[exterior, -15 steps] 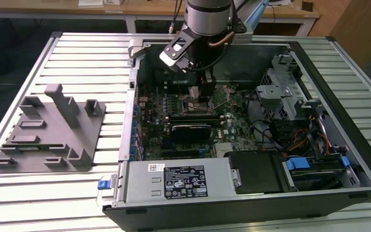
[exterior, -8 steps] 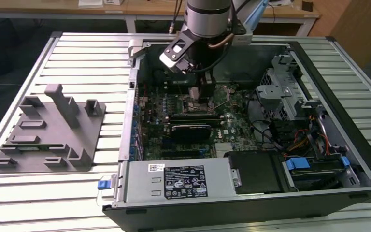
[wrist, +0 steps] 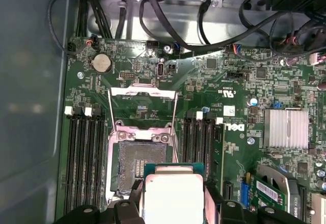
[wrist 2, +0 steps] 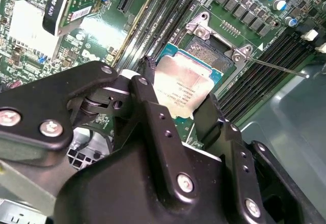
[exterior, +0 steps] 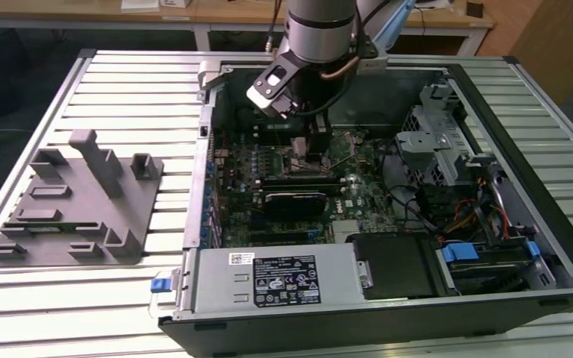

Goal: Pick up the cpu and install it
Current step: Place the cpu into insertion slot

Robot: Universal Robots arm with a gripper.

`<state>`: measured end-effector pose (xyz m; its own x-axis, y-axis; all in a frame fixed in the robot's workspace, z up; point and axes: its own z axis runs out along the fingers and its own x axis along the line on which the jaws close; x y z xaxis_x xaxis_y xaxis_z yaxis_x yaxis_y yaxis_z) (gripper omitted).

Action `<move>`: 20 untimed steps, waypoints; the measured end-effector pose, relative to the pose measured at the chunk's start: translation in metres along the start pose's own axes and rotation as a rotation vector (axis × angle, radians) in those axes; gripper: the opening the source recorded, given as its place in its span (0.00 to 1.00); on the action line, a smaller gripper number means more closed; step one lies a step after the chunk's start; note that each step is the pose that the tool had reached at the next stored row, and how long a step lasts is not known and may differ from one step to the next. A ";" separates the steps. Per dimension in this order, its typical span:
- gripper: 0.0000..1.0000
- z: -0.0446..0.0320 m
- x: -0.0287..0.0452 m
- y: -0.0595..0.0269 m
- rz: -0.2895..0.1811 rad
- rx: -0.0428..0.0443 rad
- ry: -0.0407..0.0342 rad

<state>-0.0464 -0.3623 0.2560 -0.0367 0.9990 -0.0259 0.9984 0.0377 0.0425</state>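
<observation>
The black jaws grip opposite edges of the small, flat, square, silver-topped cpu (wrist 2: 186,87), holding it just above the open black motherboard socket (wrist: 133,167). The chip looks light, stiff, slick on top and probably fragile underneath, so the rim is the place to hold it.

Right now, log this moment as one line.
claw: shut on cpu | cpu: held over open socket | socket frame: flipped open
</observation>
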 end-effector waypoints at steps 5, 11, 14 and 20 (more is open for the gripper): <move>0.55 0.0038 0.0037 0.0000 0.000 0.0000 0.0000; 0.55 0.0086 0.0117 0.0001 0.000 0.0000 -0.0001; 0.55 0.0124 0.0149 0.0000 0.000 0.0000 0.0000; 0.55 0.0217 0.0196 -0.0001 0.000 0.0006 -0.0001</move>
<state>-0.0463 -0.3433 0.2339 -0.0367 0.9990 -0.0260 0.9984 0.0378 0.0419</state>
